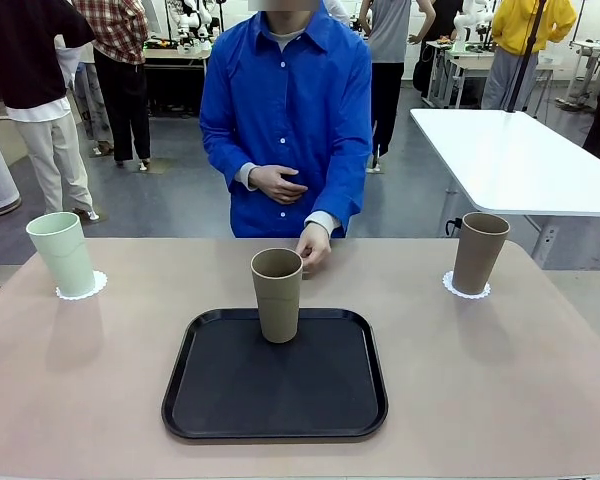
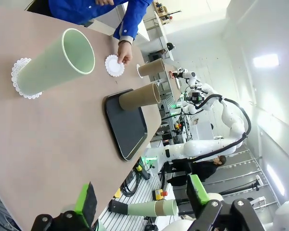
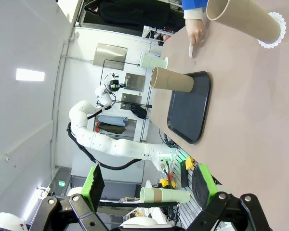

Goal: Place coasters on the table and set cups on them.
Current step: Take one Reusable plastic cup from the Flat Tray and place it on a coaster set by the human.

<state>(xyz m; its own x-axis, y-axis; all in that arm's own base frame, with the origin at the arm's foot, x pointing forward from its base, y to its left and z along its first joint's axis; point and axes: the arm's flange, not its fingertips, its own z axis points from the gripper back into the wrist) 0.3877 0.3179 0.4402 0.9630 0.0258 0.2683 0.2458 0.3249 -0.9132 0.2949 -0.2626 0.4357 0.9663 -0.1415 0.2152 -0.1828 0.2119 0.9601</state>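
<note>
A mint green cup (image 1: 60, 255) stands on a lacy white coaster (image 1: 82, 287) at the table's (image 1: 520, 380) far left. At the far right, a taupe cup (image 1: 478, 252) stands on its own coaster (image 1: 466, 288). Another taupe cup (image 1: 277, 294) stands upright at the far edge of the black tray (image 1: 275, 375). Just behind it, the person's hand (image 1: 313, 245) holds a third coaster (image 2: 114, 65) tilted up. My left gripper (image 2: 142, 197) is open and empty, well back from the mint cup (image 2: 58, 60). My right gripper (image 3: 148, 183) is also open and empty, far from the right taupe cup (image 3: 243, 19).
A white table (image 1: 520, 160) stands beyond the far right corner. The person in a blue shirt (image 1: 285, 110) stands at the far side, middle. Bare tabletop lies on both sides of the tray.
</note>
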